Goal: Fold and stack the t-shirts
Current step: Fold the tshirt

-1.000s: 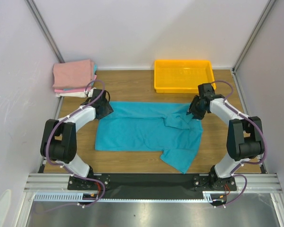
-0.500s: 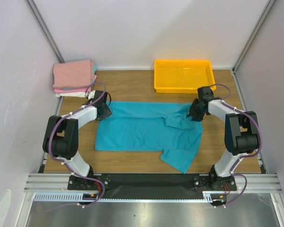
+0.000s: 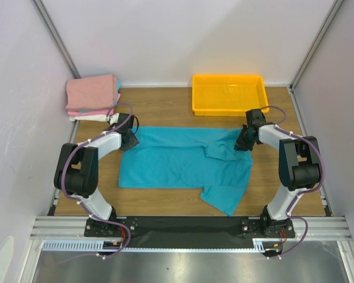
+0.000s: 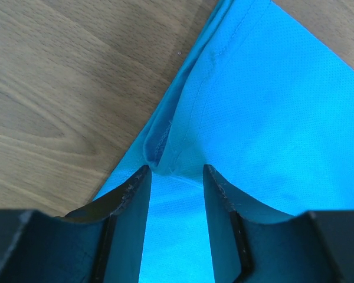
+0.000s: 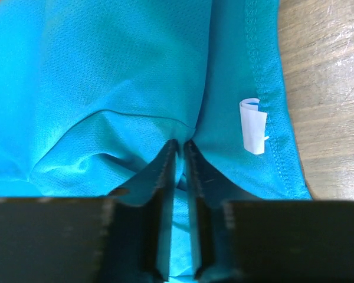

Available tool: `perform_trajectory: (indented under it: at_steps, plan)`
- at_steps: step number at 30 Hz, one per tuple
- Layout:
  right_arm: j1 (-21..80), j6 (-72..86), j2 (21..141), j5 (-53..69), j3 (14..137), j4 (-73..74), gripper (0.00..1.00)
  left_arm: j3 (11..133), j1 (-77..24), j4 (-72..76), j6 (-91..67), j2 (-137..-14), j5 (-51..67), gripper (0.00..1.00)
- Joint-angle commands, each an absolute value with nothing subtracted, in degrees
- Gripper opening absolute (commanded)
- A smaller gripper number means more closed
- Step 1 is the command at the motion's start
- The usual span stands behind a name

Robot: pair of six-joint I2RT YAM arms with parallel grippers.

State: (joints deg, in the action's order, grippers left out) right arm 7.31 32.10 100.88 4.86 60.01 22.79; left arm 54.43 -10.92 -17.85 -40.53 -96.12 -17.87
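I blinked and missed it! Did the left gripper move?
Yes, a little: the left gripper shifted away from the pink stack, toward the teal shirt's corner.

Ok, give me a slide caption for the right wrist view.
Right gripper pinching a fold of the shirt beside its white tag, near the hem.

A wooden worktop [image 3: 165, 109] is being enclosed on three sides by pale walls [image 3: 183, 35] (plain and matte), with slanted metal posts [image 3: 55, 36] being seen at the far corners. Its near edge is being bordered by an aluminium rail [image 3: 53, 227]. Soft, even light is being cast throughout.
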Motion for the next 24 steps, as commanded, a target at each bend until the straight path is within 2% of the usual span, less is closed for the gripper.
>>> perform_trajectory:
  at_steps: [1, 6, 9, 24]
  plan:
    - [7.21, 31.47, 101.34, 4.57, 60.64, 22.41, 0.15, 55.02, -11.16, -18.02, -40.96, -96.5, -19.51, 0.46]
    - [7.21, 30.94, 100.64, 4.04, 61.35, 24.69, 0.09, 55.2, -11.16, -17.93, -40.78, -96.33, -19.69, 0.46]
    - [7.29, 30.85, 100.2, 3.95, 61.7, 25.57, 0.0, 55.37, -11.16, -18.02, -40.43, -96.33, -19.95, 0.46]
    - [7.03, 28.74, 97.21, 1.67, 65.04, 33.4, 0.0, 56.42, -10.46, -17.49, -39.55, -97.38, -20.3, 0.42]
